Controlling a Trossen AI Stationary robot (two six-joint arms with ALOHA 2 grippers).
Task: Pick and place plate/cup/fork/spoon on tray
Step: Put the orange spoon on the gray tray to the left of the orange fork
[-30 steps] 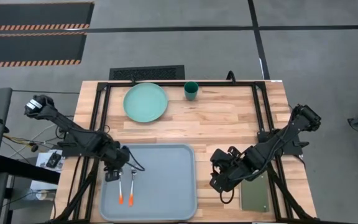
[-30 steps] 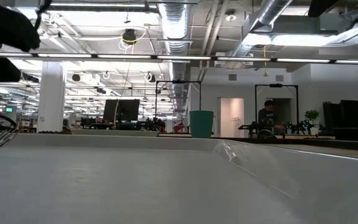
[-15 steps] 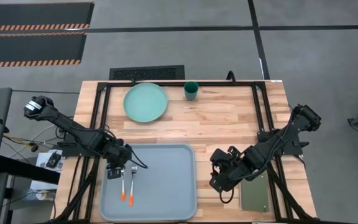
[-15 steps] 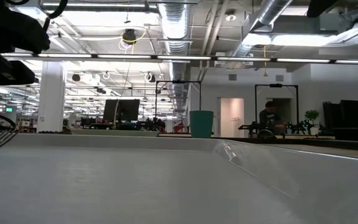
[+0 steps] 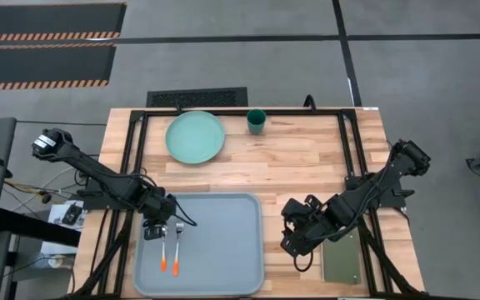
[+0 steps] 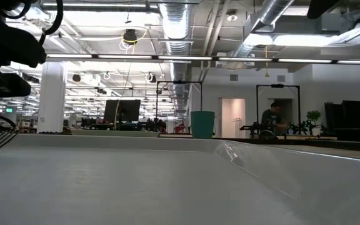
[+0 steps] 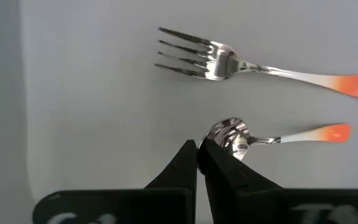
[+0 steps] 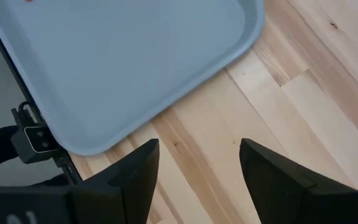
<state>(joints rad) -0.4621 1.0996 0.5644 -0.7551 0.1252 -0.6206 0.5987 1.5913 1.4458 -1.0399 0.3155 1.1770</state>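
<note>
The fork (image 5: 178, 248) and the spoon (image 5: 163, 250) lie side by side on the left part of the pale grey-blue tray (image 5: 223, 250), orange handle tips toward the near edge. My left gripper (image 5: 157, 227) is shut and hovers over the tray's far left corner. In the left wrist view its tips (image 7: 197, 146) pinch the edge of the spoon's bowl (image 7: 229, 134), with the fork (image 7: 216, 59) beyond. The mint-green plate (image 5: 195, 137) and the teal cup (image 5: 257, 122) stand on the wood at the far edge. My right gripper (image 5: 298, 237) is open and empty, right of the tray.
A small dark green pad (image 5: 342, 260) lies at the near right. The tray's right part is bare. In the right wrist view the tray's rounded corner (image 8: 135, 56) lies ahead of the fingers over bare wood. A black frame runs round the table top. A person shows far off in the room.
My left gripper has sunk a little over the tray's far left corner. The fork lies on the tray as before; the spoon has moved with my left gripper. My right arm has kept still.
</note>
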